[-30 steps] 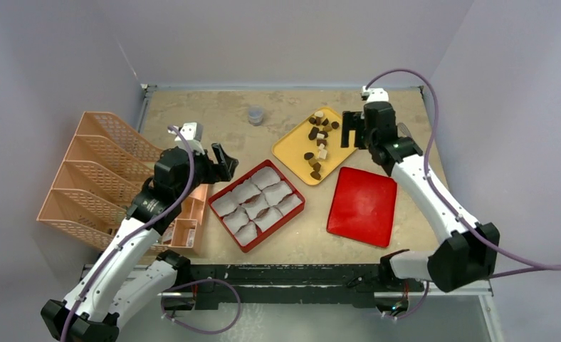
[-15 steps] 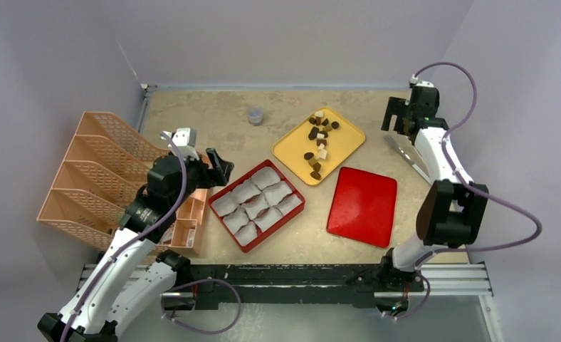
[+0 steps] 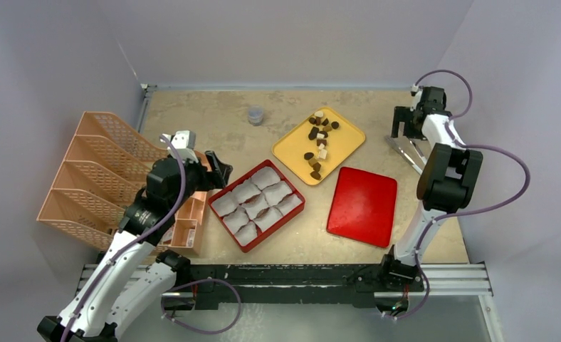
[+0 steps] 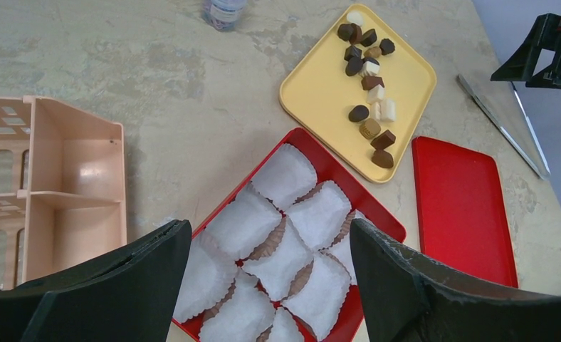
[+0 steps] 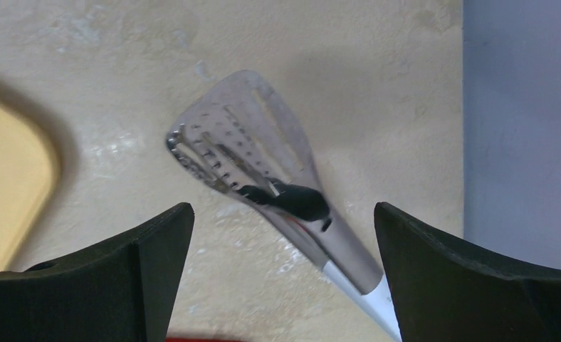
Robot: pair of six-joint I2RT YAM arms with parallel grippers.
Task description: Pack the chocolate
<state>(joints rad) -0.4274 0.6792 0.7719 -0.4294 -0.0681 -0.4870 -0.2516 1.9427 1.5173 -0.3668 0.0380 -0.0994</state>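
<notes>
right gripper [image 3: 404,128]: jaws wide apart, empty, hovering over the slotted head of the metal tongs [image 5: 263,171]
tongs axis: diagonal, handle end toward the near right
chocolate [image 3: 319,142]: on the yellow tray [image 3: 349,139], left of the tongs, so it's the right arm's job imo

The mottled tan table [image 3: 213,117] carries metal tongs [image 3: 408,152] right under the right pincer [image 3: 404,130], with a yellow tray [image 3: 342,139] and a red lid [image 3: 362,206] to its left. A red box [image 3: 278,225] and a peach rack [image 3: 100,171] flank the left pincer [image 3: 221,165].
</notes>
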